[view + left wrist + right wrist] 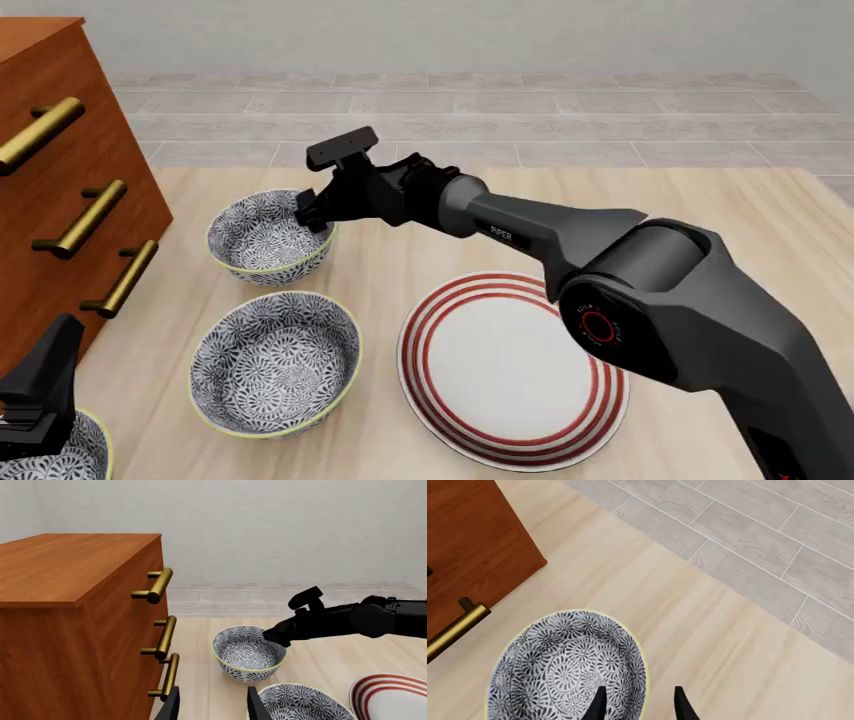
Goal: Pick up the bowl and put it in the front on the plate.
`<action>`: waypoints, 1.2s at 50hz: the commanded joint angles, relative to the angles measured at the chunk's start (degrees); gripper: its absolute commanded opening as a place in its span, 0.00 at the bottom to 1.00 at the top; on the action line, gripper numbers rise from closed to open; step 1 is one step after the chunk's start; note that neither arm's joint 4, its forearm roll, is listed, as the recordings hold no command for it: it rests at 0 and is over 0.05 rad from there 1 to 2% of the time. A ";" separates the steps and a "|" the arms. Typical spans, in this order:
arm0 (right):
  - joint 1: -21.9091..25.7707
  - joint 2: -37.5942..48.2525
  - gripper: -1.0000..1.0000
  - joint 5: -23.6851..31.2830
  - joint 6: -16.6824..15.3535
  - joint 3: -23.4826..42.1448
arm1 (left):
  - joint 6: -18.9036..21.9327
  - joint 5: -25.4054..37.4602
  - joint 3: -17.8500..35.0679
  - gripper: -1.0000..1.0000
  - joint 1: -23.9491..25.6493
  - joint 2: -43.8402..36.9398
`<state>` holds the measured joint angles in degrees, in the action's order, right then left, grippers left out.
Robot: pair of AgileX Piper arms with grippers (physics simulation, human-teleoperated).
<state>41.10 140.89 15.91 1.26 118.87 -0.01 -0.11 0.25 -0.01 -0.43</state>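
Observation:
The bowl [267, 240], navy-and-white patterned with a yellowish rim, stands farthest back on the table beside the dresser; it also shows as bowl [248, 654] and bowl [564, 670]. My right gripper [318, 214] is open at its right rim. In the right wrist view the right gripper [639, 706] straddles that rim, one finger inside and one outside. The red-ringed white plate [514, 368] lies at the front right with nothing on it. My left gripper [210, 707] is open and holds nothing, low at the front left [38, 398].
Two look-alike bowls stand nearer: a middle bowl [276, 362] left of the plate and another bowl [60, 455] at the front-left corner under my left gripper. A wooden dresser [60, 170] with brass handles [160, 585] borders the table's left side.

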 commanded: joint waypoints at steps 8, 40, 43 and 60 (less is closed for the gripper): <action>0.74 2.02 1.00 -0.11 1.05 1.16 | 0.00 0.00 0.00 1.00 0.00 0.00; 0.57 5.71 1.00 -0.20 2.74 4.03 | 0.00 0.00 0.00 1.00 0.00 0.00; 0.62 5.93 1.00 -0.06 2.78 4.45 | 0.00 0.00 0.00 1.00 0.00 0.00; 0.64 1.74 0.00 -3.29 3.05 -1.19 | 0.00 0.00 0.00 1.00 0.00 0.00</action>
<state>42.10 143.65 13.15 4.40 119.66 -0.01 -0.11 0.25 -0.01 -0.43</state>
